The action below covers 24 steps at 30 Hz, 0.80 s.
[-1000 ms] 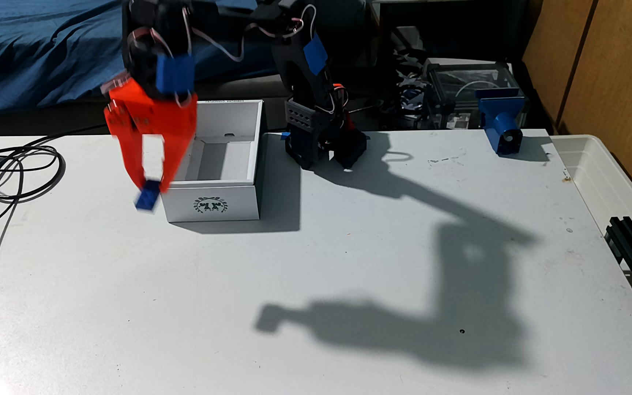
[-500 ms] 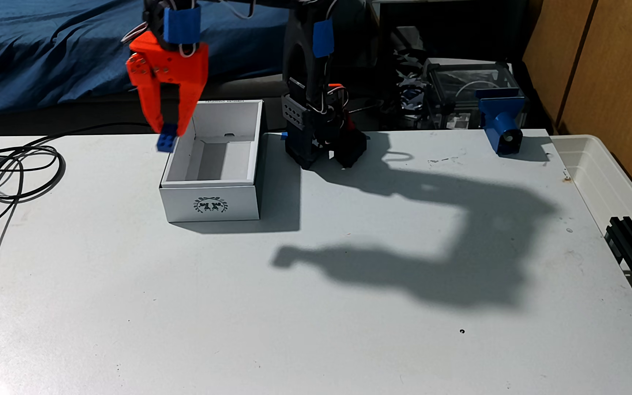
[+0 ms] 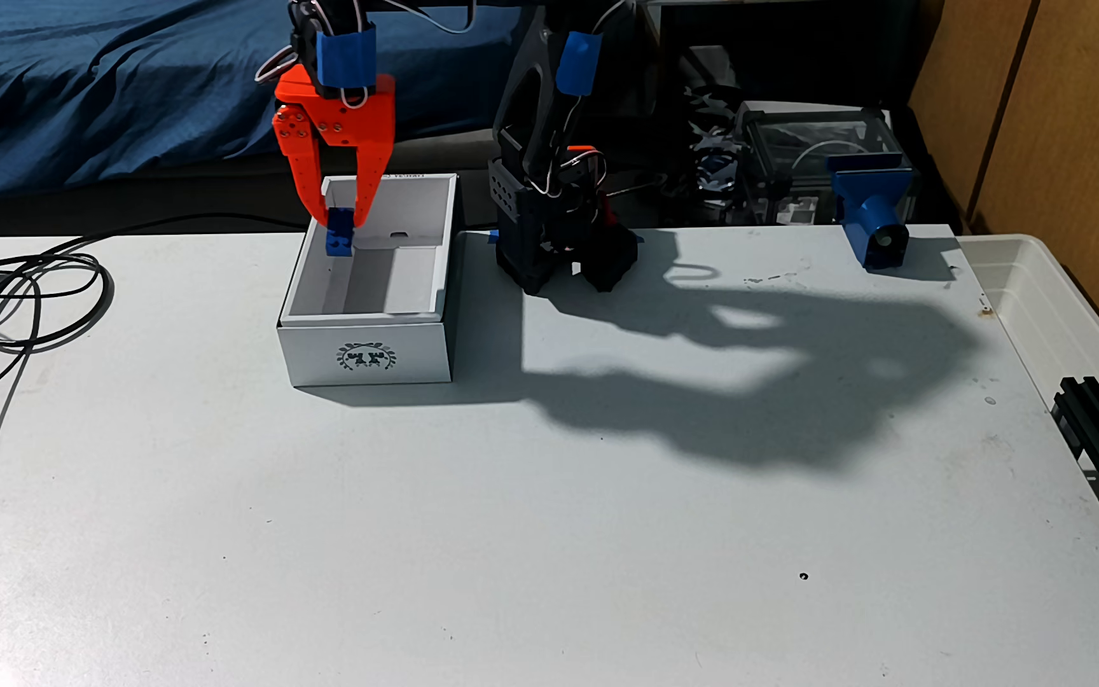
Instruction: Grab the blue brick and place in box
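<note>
Claw: my orange gripper [image 3: 340,222] points down in the upper-left of the frame, fingers pinched on the blue brick [image 3: 339,240].
Brick: hanging over the box's far-left corner.
Box: white box [image 3: 367,353], open-topped, emblem facing front.

Blue brick [image 3: 339,239] hangs upright above the open white box's [image 3: 366,353] far-left corner.

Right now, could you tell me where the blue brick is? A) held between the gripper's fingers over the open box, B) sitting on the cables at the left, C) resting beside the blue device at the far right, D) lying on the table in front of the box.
A: the blue brick hangs pinched at the tips of the orange gripper, over the far left corner of the open white box.
</note>
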Motion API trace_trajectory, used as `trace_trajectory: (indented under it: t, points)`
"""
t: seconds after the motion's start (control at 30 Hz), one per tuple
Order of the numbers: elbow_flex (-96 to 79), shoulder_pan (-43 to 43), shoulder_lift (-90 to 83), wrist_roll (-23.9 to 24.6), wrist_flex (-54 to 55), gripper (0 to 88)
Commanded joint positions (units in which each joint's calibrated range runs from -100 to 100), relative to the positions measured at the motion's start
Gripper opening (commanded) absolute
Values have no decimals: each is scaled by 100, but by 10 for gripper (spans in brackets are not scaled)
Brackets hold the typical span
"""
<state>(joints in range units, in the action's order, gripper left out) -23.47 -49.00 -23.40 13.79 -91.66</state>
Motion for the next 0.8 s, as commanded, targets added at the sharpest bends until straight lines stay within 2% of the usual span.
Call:
trace_trajectory:
  t: [0.0,0.47,0.67,0.77]
  points:
    - [-386,-159,-354,-256,243,11]
    - [-874,-352,-481,-708,449,18]
    - [-874,-360,-455,-813,449,93]
    - [-865,-352,-455,-1040,449,128]
